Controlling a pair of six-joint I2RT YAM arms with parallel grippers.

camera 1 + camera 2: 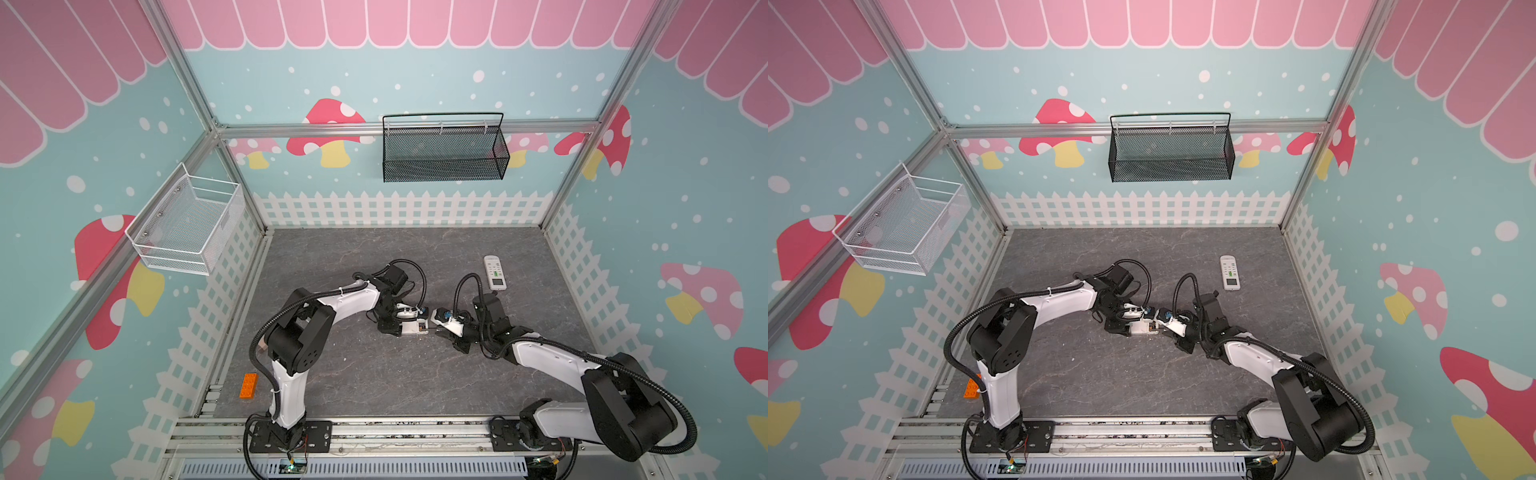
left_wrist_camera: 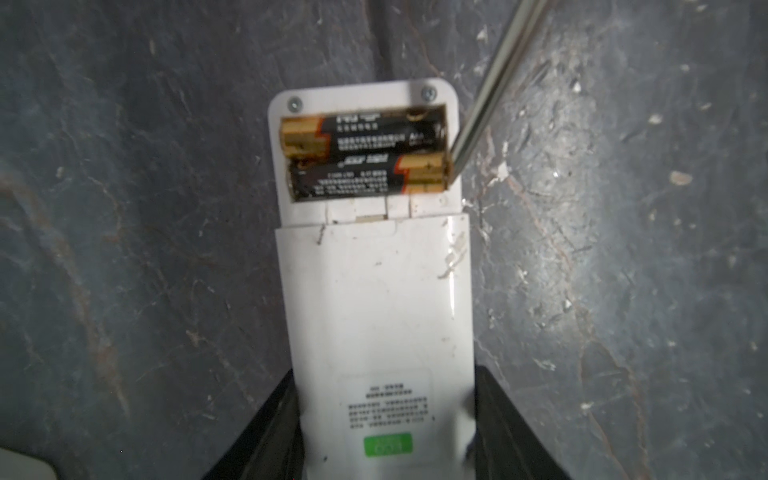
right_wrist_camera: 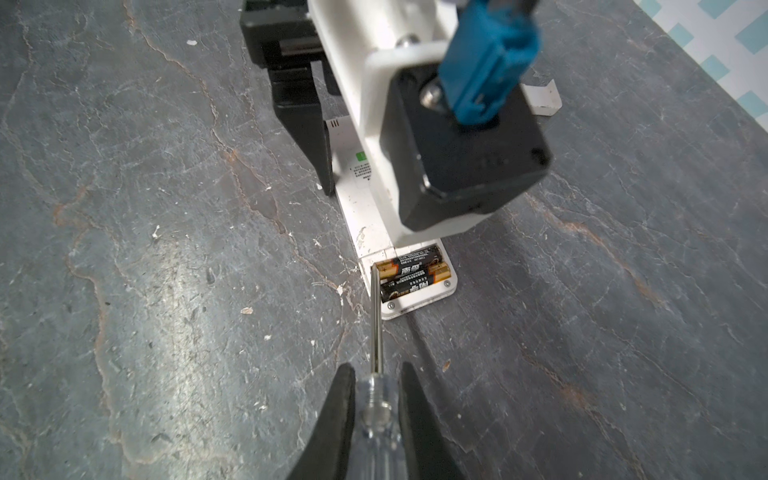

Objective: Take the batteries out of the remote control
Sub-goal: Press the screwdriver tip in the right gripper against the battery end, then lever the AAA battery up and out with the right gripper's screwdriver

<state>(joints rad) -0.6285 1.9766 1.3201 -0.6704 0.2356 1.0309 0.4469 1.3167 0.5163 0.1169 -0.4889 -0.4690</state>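
A white remote control (image 2: pixel 374 291) lies face down on the grey floor, its battery bay open. Two batteries, black with gold ends, sit side by side in the bay (image 2: pixel 361 133) (image 2: pixel 357 176). My left gripper (image 2: pixel 386 374) is shut on the remote's long sides, near the labelled end. My right gripper (image 3: pixel 376 370) is shut on the clear handle of a screwdriver (image 3: pixel 377 332). The screwdriver's tip rests at the gold end of one battery (image 3: pixel 409 266), against the bay's edge. In both top views the two grippers meet over the remote (image 1: pixel 417 328) at mid-floor.
A second white remote (image 1: pixel 494 272) lies face up at the back right. A small white plastic piece (image 3: pixel 542 99) lies beyond the left gripper. An orange brick (image 1: pixel 248 385) sits by the left wall. A white basket (image 1: pixel 187 220) and a black basket (image 1: pixel 444 149) hang on the walls.
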